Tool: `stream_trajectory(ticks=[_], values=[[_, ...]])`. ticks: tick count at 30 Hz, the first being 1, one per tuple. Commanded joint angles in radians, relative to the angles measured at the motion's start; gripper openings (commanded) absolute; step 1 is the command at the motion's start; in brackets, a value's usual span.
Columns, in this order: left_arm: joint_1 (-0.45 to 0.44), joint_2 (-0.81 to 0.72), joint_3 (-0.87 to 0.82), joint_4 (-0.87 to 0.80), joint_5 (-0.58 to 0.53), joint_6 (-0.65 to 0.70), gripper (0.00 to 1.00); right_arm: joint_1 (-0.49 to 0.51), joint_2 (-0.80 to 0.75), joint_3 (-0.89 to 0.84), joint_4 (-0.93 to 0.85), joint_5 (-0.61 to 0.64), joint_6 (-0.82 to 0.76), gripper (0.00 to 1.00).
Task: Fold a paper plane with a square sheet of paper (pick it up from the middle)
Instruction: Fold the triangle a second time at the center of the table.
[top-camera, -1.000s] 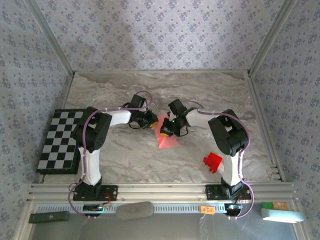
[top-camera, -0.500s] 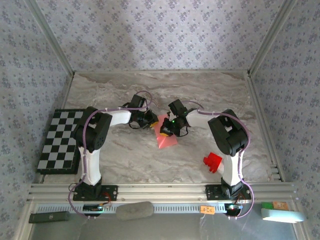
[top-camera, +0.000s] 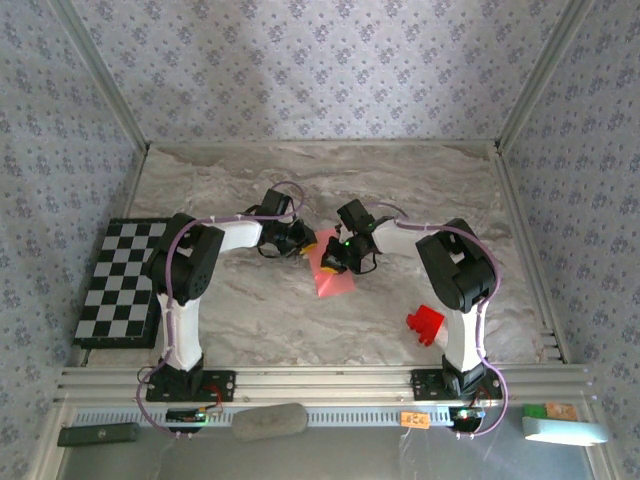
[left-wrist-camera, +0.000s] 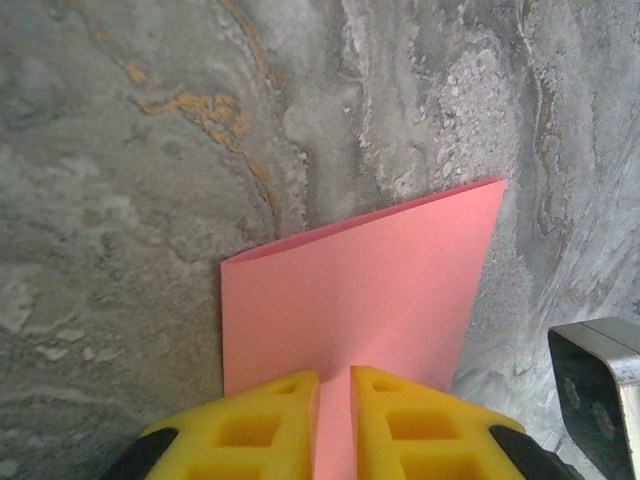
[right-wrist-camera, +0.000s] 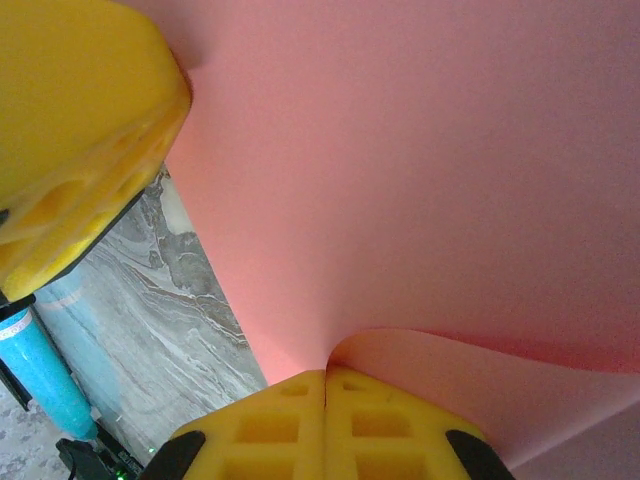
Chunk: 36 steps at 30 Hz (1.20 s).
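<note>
Arms reach inward; left claw slightly open, right claw pinched closed.

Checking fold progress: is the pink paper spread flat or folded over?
Partly folded: the square sheet of paper curls back on itself at the right gripper; the left gripper is slightly open over the paper.

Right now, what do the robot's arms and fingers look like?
The left arm and right arm look the same: white tubes joined by chunky black joints, with a thin purple cable looping along each. The fingers are bright yellow blocks with square holes. A tiny green light glows near the right wrist.
</note>
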Motion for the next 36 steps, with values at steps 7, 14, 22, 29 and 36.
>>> stream_trajectory(ticks=[7, 14, 22, 29, 36], values=[[-0.011, 0.054, -0.017, -0.058, -0.028, 0.000, 0.17, 0.003, 0.011, -0.005, -0.030, 0.015, -0.015, 0.02], [-0.012, 0.055, -0.017, -0.059, -0.027, 0.000, 0.17, 0.003, 0.033, -0.008, -0.020, 0.011, -0.012, 0.02], [-0.012, 0.051, -0.006, -0.066, -0.025, 0.000, 0.17, 0.004, 0.054, -0.013, -0.020, 0.011, -0.010, 0.08], [0.015, 0.036, 0.142, -0.189, -0.009, 0.065, 0.19, 0.002, 0.065, -0.018, -0.035, 0.021, -0.013, 0.26], [0.073, -0.008, 0.276, -0.257, -0.022, 0.090, 0.26, -0.002, 0.071, -0.019, -0.023, 0.022, -0.003, 0.42]])
